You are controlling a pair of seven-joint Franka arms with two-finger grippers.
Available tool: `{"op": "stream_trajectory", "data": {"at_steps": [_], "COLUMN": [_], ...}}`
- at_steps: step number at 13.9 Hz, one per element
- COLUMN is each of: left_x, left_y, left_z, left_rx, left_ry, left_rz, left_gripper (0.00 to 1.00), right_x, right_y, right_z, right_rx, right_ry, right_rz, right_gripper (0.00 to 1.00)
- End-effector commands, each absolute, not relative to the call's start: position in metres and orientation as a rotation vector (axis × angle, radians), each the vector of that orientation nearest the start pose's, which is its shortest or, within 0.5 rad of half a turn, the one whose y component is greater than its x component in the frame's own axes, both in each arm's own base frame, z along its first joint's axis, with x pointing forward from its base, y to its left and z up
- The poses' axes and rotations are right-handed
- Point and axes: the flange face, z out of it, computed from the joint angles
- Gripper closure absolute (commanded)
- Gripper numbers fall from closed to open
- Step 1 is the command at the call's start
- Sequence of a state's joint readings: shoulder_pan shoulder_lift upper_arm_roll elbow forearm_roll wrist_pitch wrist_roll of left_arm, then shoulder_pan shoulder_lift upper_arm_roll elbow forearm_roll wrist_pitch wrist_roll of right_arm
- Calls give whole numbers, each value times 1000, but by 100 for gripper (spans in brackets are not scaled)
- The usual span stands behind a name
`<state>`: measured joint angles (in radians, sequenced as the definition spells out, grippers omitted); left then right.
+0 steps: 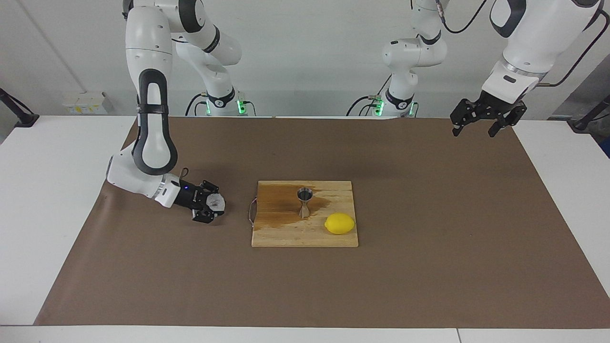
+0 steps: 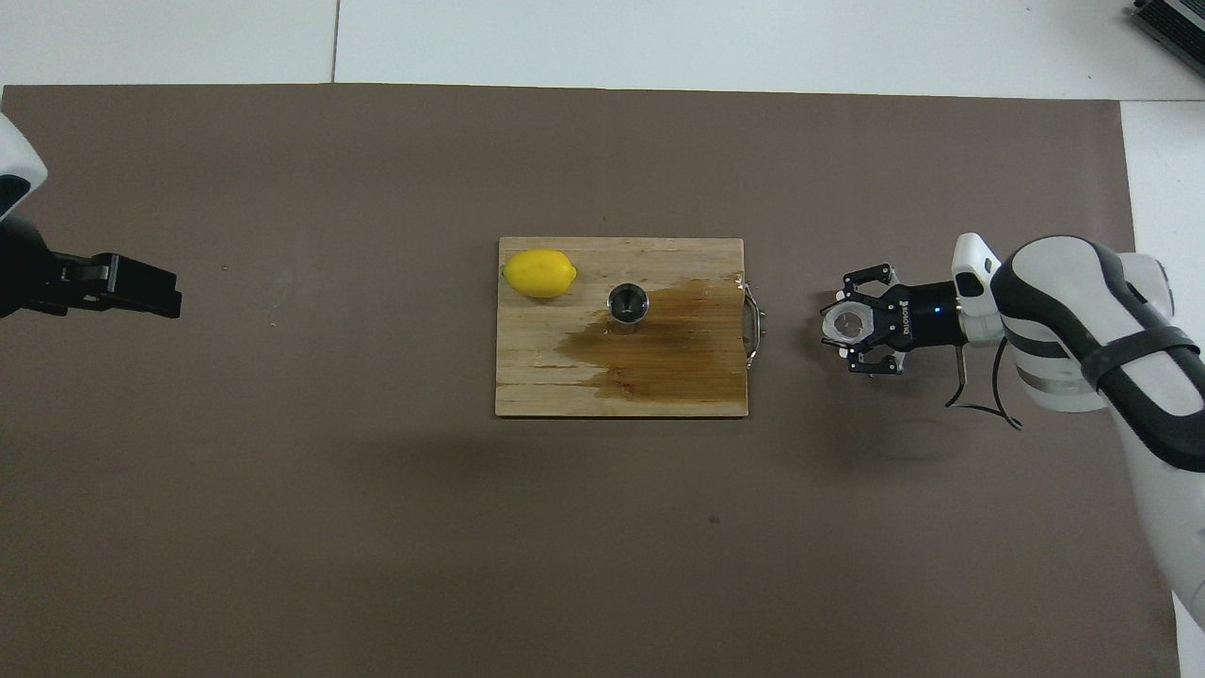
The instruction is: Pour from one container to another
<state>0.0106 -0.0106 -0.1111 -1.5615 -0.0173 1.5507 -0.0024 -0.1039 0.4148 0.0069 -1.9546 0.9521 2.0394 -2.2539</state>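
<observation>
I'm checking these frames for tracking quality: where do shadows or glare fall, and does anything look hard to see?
Facing view: soft, even light; the jigger carries bright reflections, and the translucent cup blends with the right gripper around it. Overhead view: a faint shadow lies on the brown mat nearer the robots than the cutting board; the left gripper is cut by the edge.

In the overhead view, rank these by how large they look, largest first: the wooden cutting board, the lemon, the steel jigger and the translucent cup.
1. wooden cutting board
2. lemon
3. translucent cup
4. steel jigger
</observation>
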Motion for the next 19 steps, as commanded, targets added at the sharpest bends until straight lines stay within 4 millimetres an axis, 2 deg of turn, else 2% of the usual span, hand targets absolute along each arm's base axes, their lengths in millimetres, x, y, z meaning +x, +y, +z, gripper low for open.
{"op": "stream_trajectory", "data": {"at_steps": [1,3,5,6,9,12,14,16,18,19], "left_x": [545,546,543,543,544,543,543,543,544,543], "left_y": [-60,-61,-61,-59,-55,-55,-55,-55,-55,-55], "left_z": [633,632,630,629,629,629,629,629,629,629], "left_rx": [-3137,-3139,-3139,-3139,-3140,-3140,-3140,-3140,-3140,-3140], "left_ry": [212,208,196,191,174,179,176,176,176,176], "left_rz": [46,41,53,58,56,58,53,58,56,58], "left_gripper": [0,0,0,0,0,0,0,0,0,0], "right_x": [609,615,623,623,624,616,612,611,611,607], "right_y": [33,82,111,127,163,208,230,248,252,260], "right_z": [308,348,375,381,396,403,410,420,421,421], "right_rx": [-1830,-1907,-1993,-2003,-2036,-2058,-2094,-2156,-2190,-2196], "right_ry": [-1700,-1681,-1636,-1621,-1590,-1584,-1654,-1703,-1723,-1737], "right_rz": [-677,-578,-515,-504,-516,-495,-457,-418,-390,-373], "right_gripper": [98,98,99,99,100,100,100,100,100,100]}}
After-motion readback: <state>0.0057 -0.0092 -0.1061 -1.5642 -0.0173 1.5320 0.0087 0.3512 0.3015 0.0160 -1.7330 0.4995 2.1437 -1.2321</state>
